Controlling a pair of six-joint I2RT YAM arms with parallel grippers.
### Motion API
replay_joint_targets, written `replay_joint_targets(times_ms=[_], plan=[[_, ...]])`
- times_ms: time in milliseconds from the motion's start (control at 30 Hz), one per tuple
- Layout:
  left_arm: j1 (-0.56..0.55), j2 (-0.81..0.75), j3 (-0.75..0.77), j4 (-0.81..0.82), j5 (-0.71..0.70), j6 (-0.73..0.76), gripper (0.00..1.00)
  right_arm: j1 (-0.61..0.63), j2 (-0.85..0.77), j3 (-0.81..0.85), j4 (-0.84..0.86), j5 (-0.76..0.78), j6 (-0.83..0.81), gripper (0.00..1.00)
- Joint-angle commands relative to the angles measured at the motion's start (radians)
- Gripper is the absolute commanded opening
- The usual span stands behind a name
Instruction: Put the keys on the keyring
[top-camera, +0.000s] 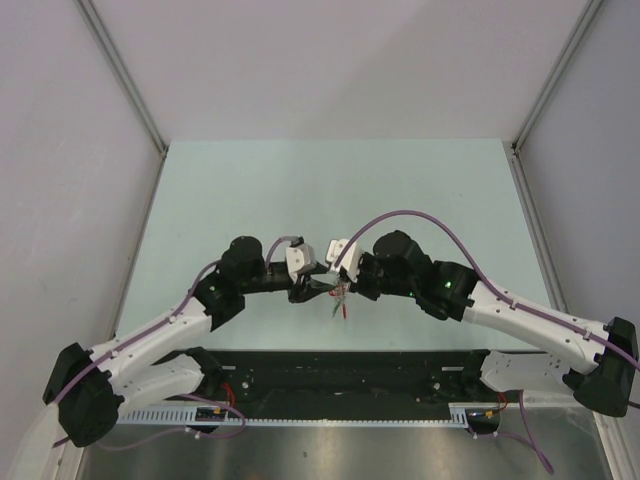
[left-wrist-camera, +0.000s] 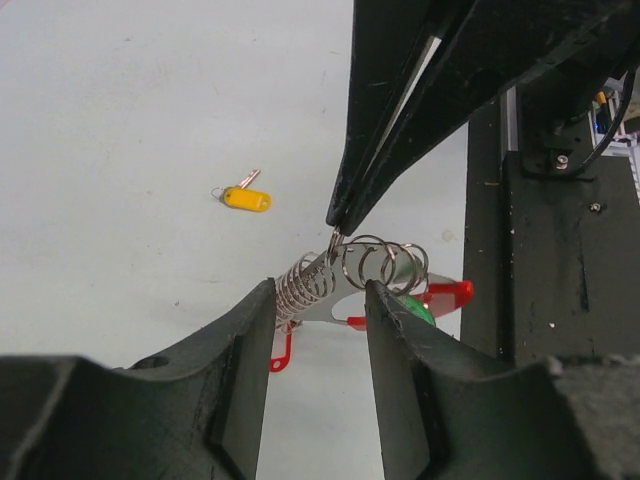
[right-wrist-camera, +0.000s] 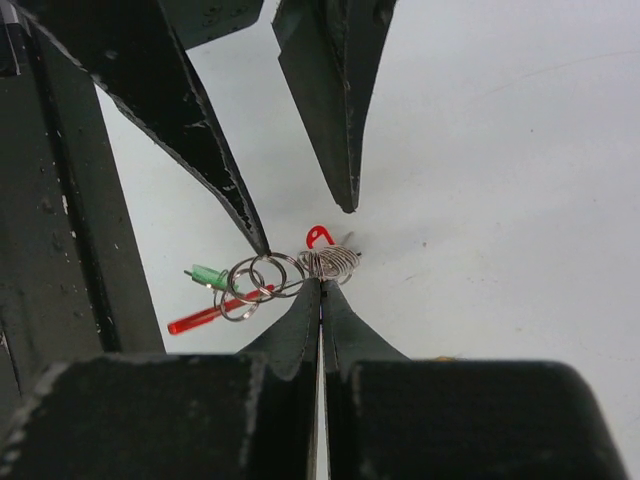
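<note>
Two keys (green (right-wrist-camera: 208, 275), red (right-wrist-camera: 200, 320)) hang on the keyring (left-wrist-camera: 305, 278), pinched by the closed right end effector (right-wrist-camera: 321, 285); left end effector (left-wrist-camera: 318, 292) straddles it, half-open, empty. Yellow key (left-wrist-camera: 246, 198), apart on the surface (left-wrist-camera: 120, 120), likely needs threading next.

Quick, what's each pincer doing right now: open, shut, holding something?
Left pincer: open, its fingers on either side of the keyring.
Right pincer: shut on the keyring.

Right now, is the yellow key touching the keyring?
Apart. Left wrist view shows the yellow key lying alone, bare table between it and the keyring.
</note>
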Motion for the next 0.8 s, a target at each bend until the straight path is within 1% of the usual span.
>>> replay_joint_targets(times_ms=[0,167,333,500,600,767], plan=[[-0.005,0.031,0.068,0.048,0.038,-0.006,0.46,-0.002,-0.021,0.003,0.063,-0.019,0.002,0.0],[-0.005,0.057,0.091,0.039,0.052,-0.003,0.45,-0.004,-0.024,0.0,0.068,-0.022,0.002,0.0],[-0.005,0.045,0.103,0.031,0.061,-0.008,0.45,-0.004,-0.013,-0.002,0.068,-0.019,0.002,0.0],[-0.005,0.059,0.116,-0.013,0.056,0.017,0.43,-0.004,-0.019,0.0,0.08,-0.03,0.002,0.0],[-0.005,0.079,0.126,-0.027,0.085,0.022,0.43,-0.004,-0.019,-0.002,0.083,-0.034,0.004,0.0],[-0.006,0.115,0.146,-0.049,0.112,0.029,0.36,-0.004,-0.015,-0.002,0.083,-0.048,0.007,0.0]])
